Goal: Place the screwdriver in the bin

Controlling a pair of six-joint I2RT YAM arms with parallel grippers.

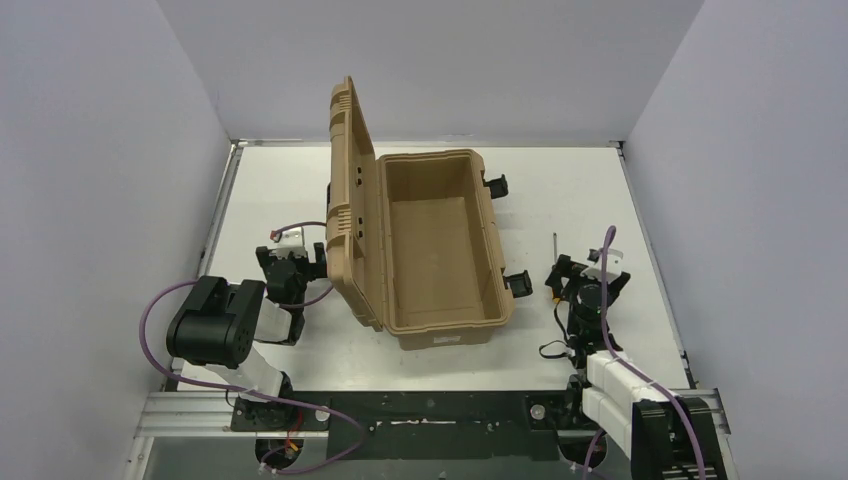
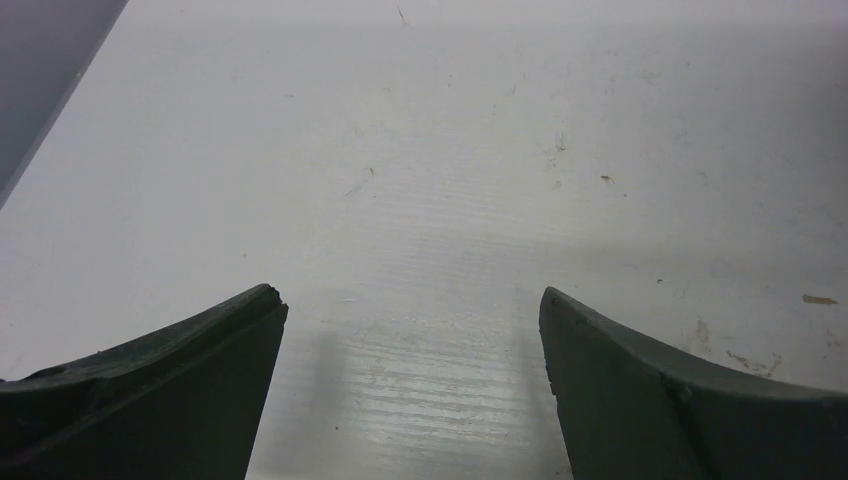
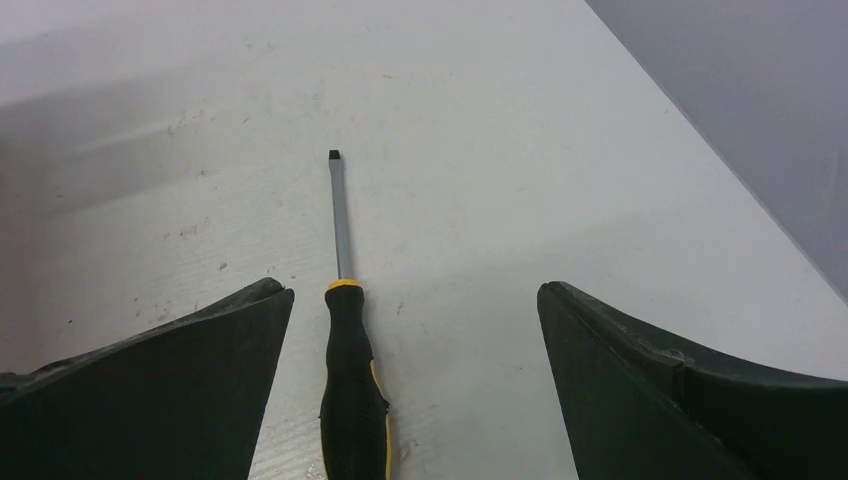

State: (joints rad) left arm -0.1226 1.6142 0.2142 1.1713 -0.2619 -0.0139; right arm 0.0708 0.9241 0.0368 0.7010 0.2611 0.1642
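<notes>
You have one screwdriver (image 3: pixel 345 330), one tan bin (image 1: pixel 440 250) carrying two visible black latches (image 1: pixel 520 283), and two grippers: one left gripper (image 2: pixel 413 300) and one right gripper (image 3: pixel 415 290).

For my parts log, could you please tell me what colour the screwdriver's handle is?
Black with yellow accents; the screwdriver shows best in the right wrist view.

The small screwdriver (image 3: pixel 347 330), with a thin grey metal shaft and a black handle trimmed in yellow-orange, lies flat on the white table (image 1: pixel 580 190), near the bin's right side but apart from it, flat tip pointing to the far edge. The large tan plastic rectangular bin (image 1: pixel 445 322) stands open mid-table, its ribbed hinged lid (image 1: pixel 350 200) nearly upright along the left side, black latches (image 1: pixel 497 184) on the right and a small white label (image 1: pixel 447 339) on the near end
</notes>
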